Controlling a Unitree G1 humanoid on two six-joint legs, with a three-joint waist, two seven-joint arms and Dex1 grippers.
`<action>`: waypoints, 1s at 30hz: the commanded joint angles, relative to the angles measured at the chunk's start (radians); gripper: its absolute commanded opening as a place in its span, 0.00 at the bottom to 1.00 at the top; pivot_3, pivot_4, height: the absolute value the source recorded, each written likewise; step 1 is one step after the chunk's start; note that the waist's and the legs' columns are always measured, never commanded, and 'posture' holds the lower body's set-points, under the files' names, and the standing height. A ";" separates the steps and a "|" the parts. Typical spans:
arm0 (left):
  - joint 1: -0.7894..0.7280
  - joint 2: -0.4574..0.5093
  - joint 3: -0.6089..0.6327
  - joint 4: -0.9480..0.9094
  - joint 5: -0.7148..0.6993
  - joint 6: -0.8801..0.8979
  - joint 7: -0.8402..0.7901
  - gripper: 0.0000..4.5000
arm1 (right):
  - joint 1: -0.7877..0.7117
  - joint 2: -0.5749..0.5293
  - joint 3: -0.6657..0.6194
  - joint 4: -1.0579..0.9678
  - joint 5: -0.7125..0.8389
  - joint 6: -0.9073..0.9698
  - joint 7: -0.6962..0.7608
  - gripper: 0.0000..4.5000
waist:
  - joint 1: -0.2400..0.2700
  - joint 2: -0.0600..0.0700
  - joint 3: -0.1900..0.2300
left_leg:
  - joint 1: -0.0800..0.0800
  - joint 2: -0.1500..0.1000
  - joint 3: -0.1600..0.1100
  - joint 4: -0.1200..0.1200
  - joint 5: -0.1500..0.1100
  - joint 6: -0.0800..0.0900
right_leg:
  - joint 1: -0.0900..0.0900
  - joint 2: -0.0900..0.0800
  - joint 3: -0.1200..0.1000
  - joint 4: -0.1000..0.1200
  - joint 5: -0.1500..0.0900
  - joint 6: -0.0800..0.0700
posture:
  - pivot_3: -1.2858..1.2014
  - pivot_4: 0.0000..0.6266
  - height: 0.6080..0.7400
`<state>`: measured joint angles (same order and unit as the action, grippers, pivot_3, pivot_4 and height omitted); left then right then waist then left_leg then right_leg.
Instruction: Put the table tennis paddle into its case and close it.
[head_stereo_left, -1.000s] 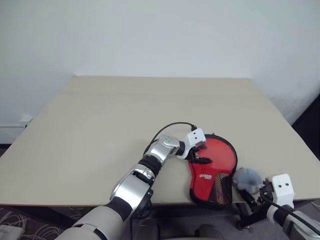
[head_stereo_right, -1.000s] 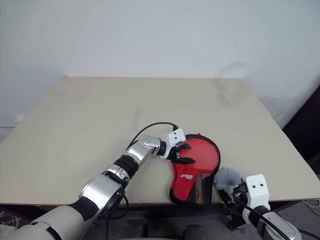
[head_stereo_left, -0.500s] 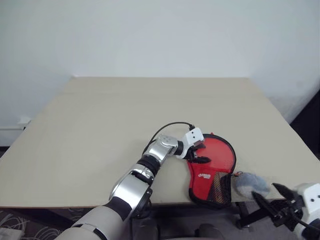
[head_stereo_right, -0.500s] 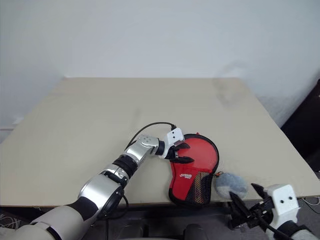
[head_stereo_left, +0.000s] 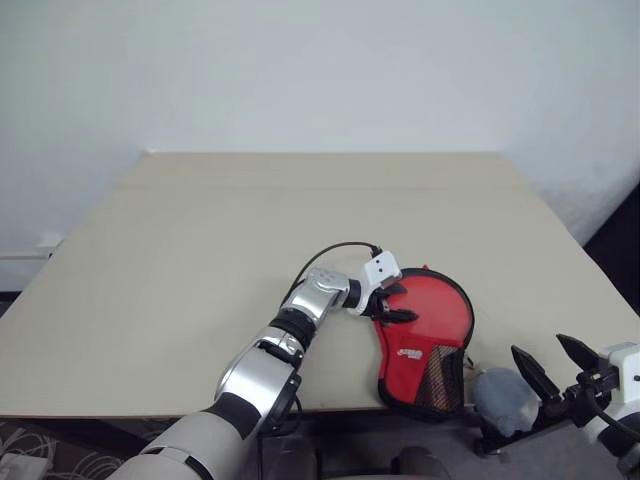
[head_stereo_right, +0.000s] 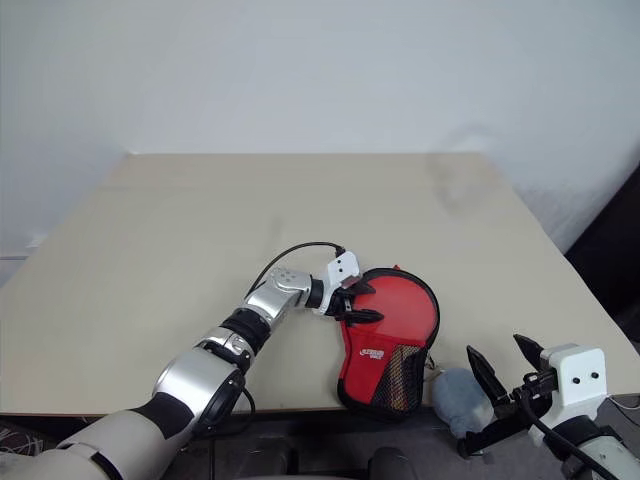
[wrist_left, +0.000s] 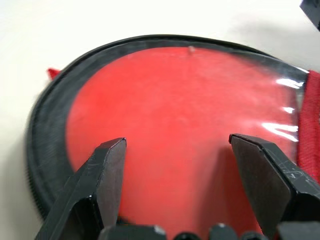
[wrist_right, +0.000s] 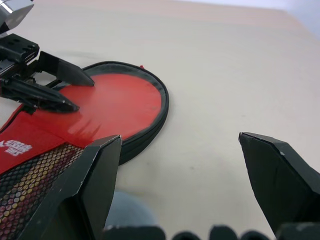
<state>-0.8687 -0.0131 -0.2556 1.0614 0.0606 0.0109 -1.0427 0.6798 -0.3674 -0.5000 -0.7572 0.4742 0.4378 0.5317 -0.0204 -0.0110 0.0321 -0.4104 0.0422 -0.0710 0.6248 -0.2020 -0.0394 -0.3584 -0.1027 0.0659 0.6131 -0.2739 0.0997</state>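
I am looking down at a big tan table (head_stereo_left: 200, 260) with a white wall behind it. The case (head_stereo_left: 428, 345) is lying flat near the front edge of the table, more to my right side. It is red on top with a black edge going all around it. Its round end is pointing away from me, and its narrow end, with a white logo and a dark mesh pocket, is reaching the front edge of the table. I cannot tell whether the table tennis paddle is inside the case, because I am seeing just the red top and the black edge. My left claw (head_stereo_left: 392, 305) is reaching across to the left side of the case, by its round part. Its two black fingers (wrist_left: 102, 172) are spread apart over the red cover and are not pinching anything. My right claw (head_stereo_left: 560, 365) is raised at the front edge of the table, off to the right of the case and apart from it. Its fingers (wrist_right: 92, 182) are spread wide too, with nothing between them. A soft grey lump (head_stereo_left: 503, 398) is sitting just beside my right claw, below the table edge near the narrow end of the case.
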 joint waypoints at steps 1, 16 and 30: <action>0.007 0.012 0.004 0.022 0.008 0.030 -0.001 0.80 | -0.021 -0.011 -0.049 -0.019 0.045 -0.036 0.006 0.90 | 0.000 0.000 0.000 | 0.000 0.000 0.000 0.000 0.000 0.000 | 0.000 0.000 0.000 0.000 0.000 0.000 | 0.52 0.00 1.00; 0.039 0.114 0.134 -0.192 -0.188 0.082 -0.268 0.80 | -0.240 0.010 -0.158 0.067 0.235 -0.074 -0.108 0.90 | 0.000 0.007 0.012 | -0.003 0.000 0.001 -0.002 0.003 0.005 | -0.003 0.001 0.001 0.000 0.000 0.000 | 0.52 0.00 1.00; 0.136 0.302 0.176 -0.286 -0.224 0.118 -0.283 0.80 | -0.372 -0.010 -0.119 0.216 0.242 -0.108 -0.107 0.90 | -0.001 0.007 0.014 | -0.002 0.000 0.002 0.002 0.003 0.005 | -0.005 0.001 0.004 0.009 0.000 0.000 | 0.52 0.00 1.00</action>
<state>-0.7466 0.2720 -0.0884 0.8371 -0.1370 0.1158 -1.3036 0.3266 -0.3581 -0.5893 -0.5350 0.6970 0.3531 0.4197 -0.0218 -0.0037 0.0457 -0.4123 0.0418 -0.0691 0.6268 -0.1987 -0.0344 -0.3627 -0.1012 0.0705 0.6232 -0.2740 0.0995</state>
